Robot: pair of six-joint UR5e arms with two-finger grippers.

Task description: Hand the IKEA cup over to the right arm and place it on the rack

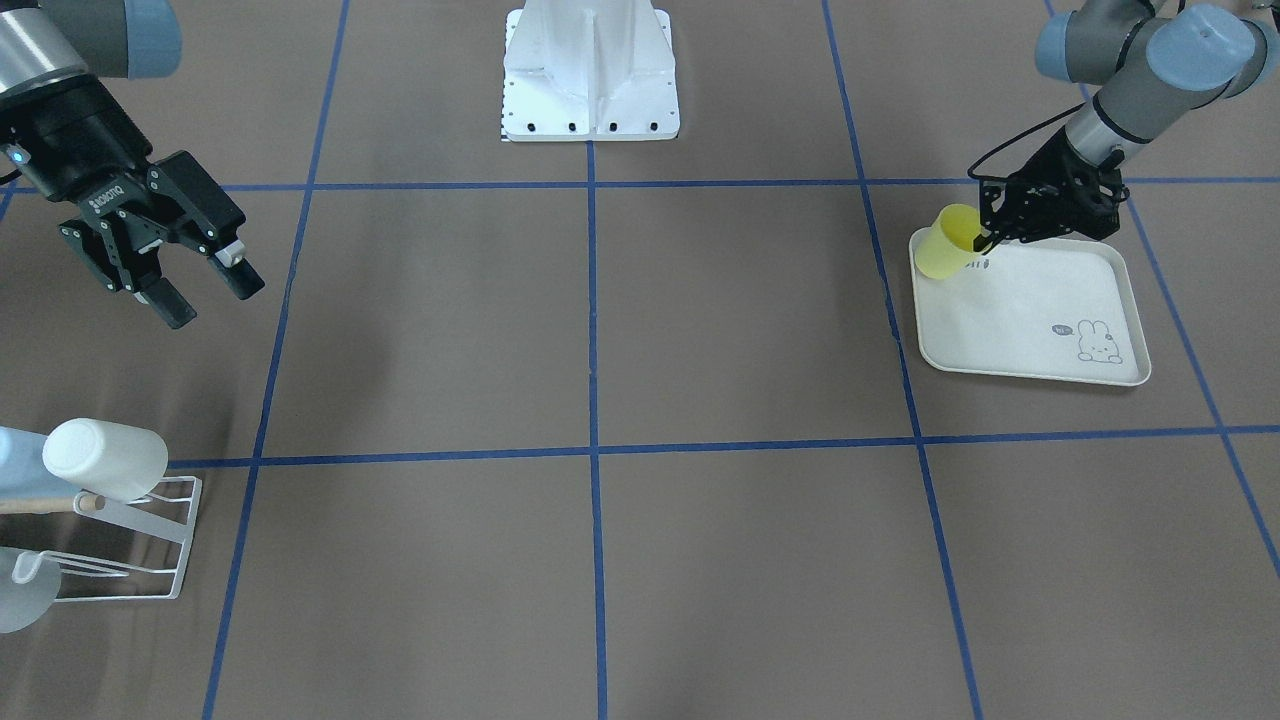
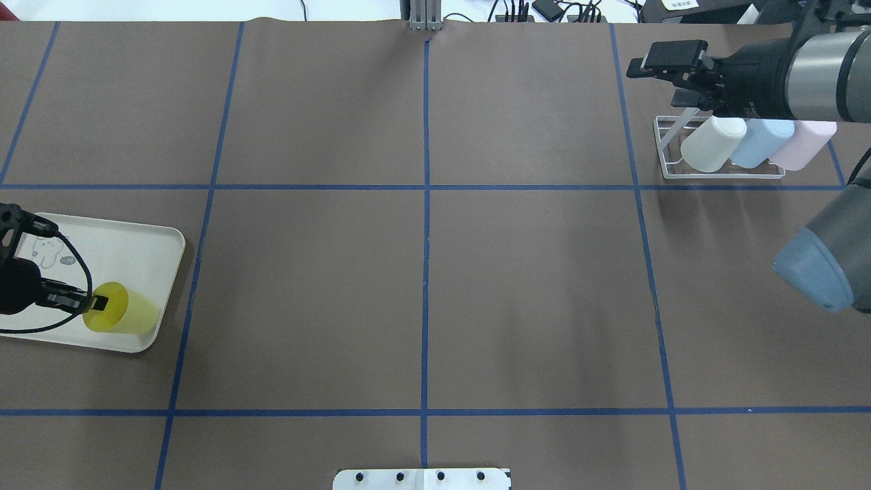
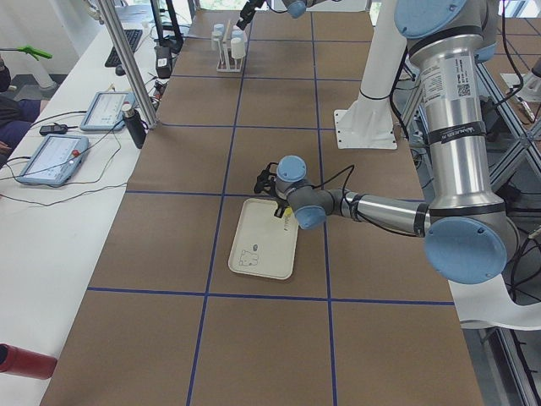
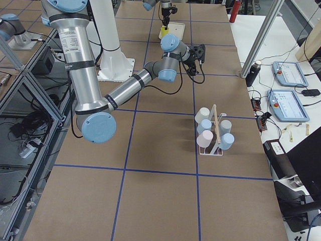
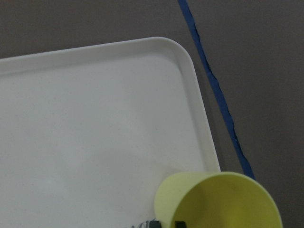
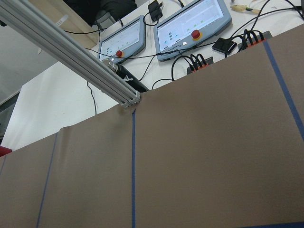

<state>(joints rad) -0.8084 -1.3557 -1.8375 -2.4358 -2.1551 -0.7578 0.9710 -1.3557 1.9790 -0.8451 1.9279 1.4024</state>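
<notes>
Left claw: Our left claw (image 2: pixel 95 303) is at the far left. Its two fingers are clamped on the cup's rim, one inside and one outside.
Yellow cup: The yellow cup (image 2: pixel 129 316) is tipped on its side with its mouth toward the claw. It is over the near right corner of the tray. We cannot tell if it touches the tray.
Tray: The tray (image 2: pixel 129 245) with the bunny picture sits under the cup, at the left end of the table.
Table middle: The middle of the table (image 2: pixel 306 286) is where we think the two claws should meet. We would lift the cup first, then carry it right slowly. We would hold the rim tight so it does not swing or slip.
Rack: The rack (image 2: pixel 670 146) is far and to the right, well apart from the yellow cup. A white cup (image 2: pixel 711 143), a blue cup (image 2: pixel 762 143) and a pink cup (image 2: pixel 803 146) sit on it in a row.
Right claw: Our right claw (image 1: pixel 212 296) hangs in the air near the rack. Its fingers are apart and hold nothing. We think it should come to the middle and grab the cup's body, not the rim. Our left claw should let go only after the right claw has a good hold.
</notes>
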